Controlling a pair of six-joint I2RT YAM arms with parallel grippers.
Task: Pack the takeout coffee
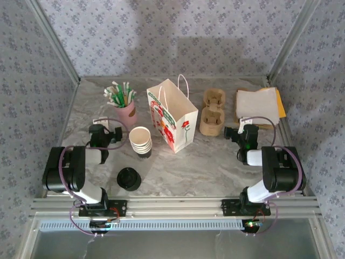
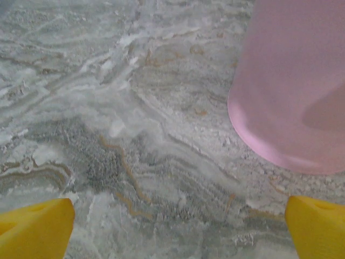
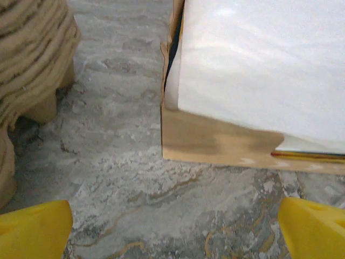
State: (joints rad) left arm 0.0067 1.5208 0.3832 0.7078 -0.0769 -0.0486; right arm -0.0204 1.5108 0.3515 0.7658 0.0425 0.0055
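Observation:
The takeout coffee (image 1: 129,179), a cup seen from above as a round black lid, stands near the front of the table between the arms, closer to the left one. My left gripper (image 1: 103,129) is behind it and to the left, open. In the left wrist view my left gripper (image 2: 175,234) has bare marble between its yellow fingertips (image 2: 35,229). On the right side of the table my right gripper (image 1: 245,130) is open too. In the right wrist view my right gripper (image 3: 175,232) holds nothing between its fingertips (image 3: 312,229).
A white floral paper bag (image 1: 172,116) with handles stands open at mid table. A stack of lidless cream cups (image 1: 141,141) sits left of it. A pink cup (image 1: 125,108) (image 2: 291,81) of straws, cardboard cup carriers (image 1: 212,112) (image 3: 32,59) and napkins on a shallow brown cardboard box lie behind.

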